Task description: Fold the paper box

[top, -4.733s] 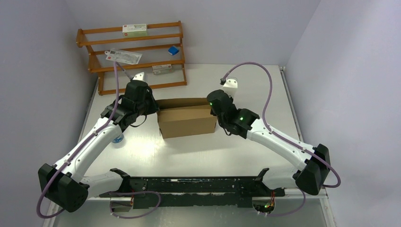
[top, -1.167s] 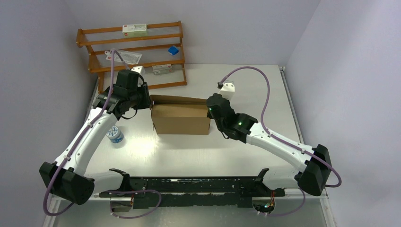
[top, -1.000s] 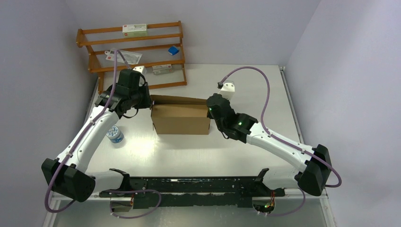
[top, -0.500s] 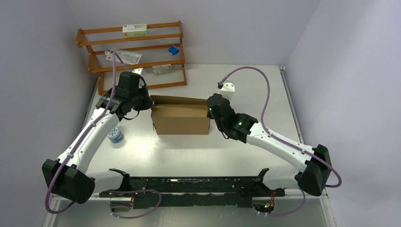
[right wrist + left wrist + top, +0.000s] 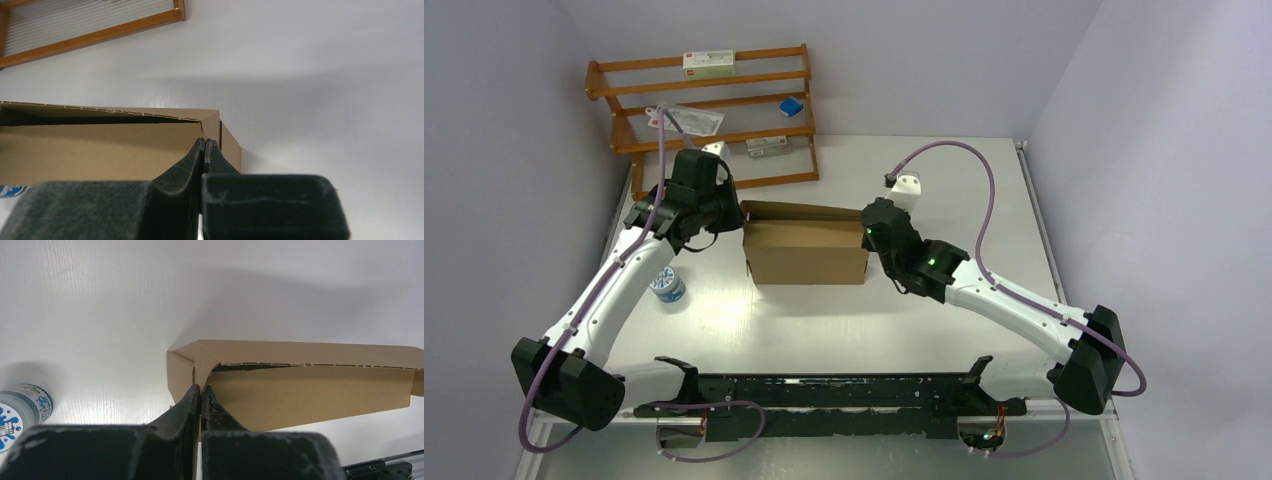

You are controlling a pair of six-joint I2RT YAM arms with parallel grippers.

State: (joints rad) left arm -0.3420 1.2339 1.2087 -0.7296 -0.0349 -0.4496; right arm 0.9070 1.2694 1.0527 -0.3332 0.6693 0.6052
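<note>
Nothing is coming through clearly enough to read as a word, number or brand. To the left of the left gripper (image 5: 200, 388), a small bottle (image 5: 22, 407) is showing a blue-and-white printed label, its marks too blurred to make out. Beyond that gripper, on the wooden rack (image 5: 624, 68), a white carton (image 5: 708, 64), a flat white packet (image 5: 686, 120) and a second white carton (image 5: 767, 146) are carrying red marks and fine print, all too small to decipher.
</note>
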